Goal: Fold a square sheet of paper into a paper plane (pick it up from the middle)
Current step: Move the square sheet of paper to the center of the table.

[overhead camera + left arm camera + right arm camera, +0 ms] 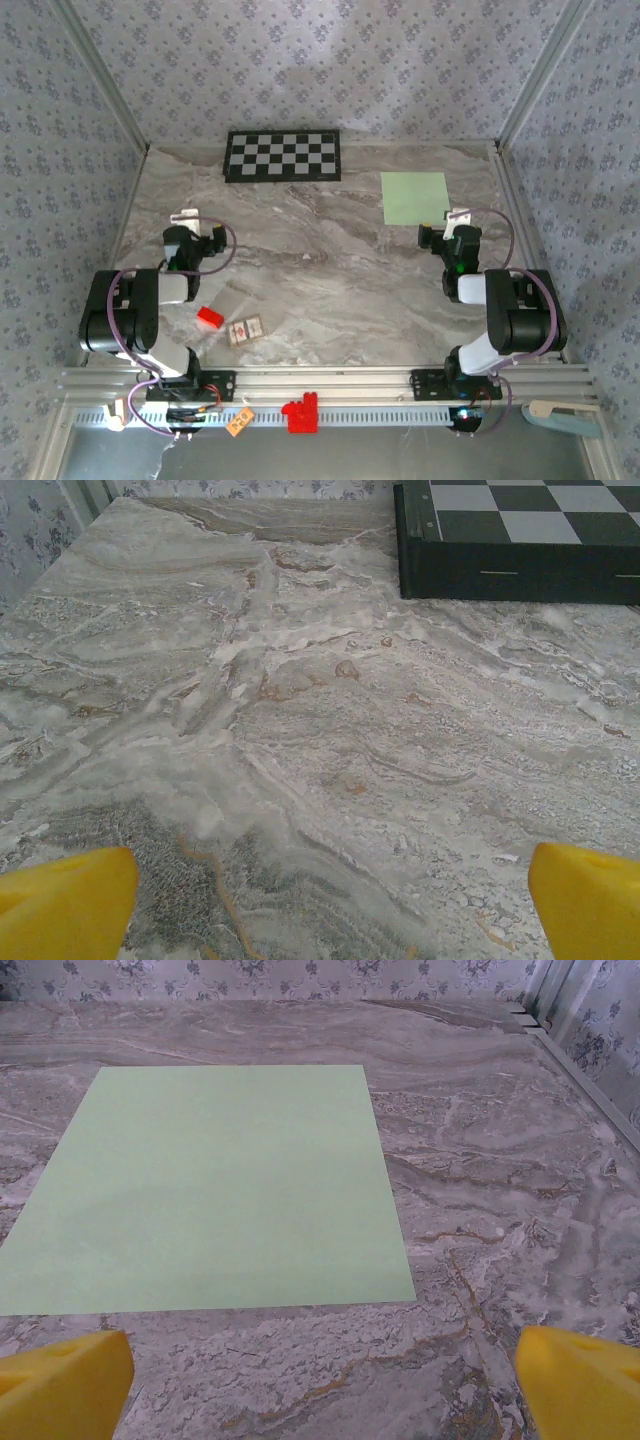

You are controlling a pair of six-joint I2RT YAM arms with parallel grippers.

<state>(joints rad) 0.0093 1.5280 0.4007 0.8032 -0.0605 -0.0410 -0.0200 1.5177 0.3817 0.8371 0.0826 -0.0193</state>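
Note:
The square sheet of paper lies flat and unfolded on the marble table at the back right; in the right wrist view the pale green sheet spreads just ahead of my right gripper. That gripper sits just near of the sheet's near right corner, open, its yellow fingertips wide apart with nothing between them. My left gripper rests at the left side, open over bare marble, yellow fingertips far apart. No paper plane is in view.
A black-and-white checkerboard panel lies at the back centre, its dark edge ahead and right of the left gripper. A small red block and a small card lie near the left arm. Patterned walls enclose the table.

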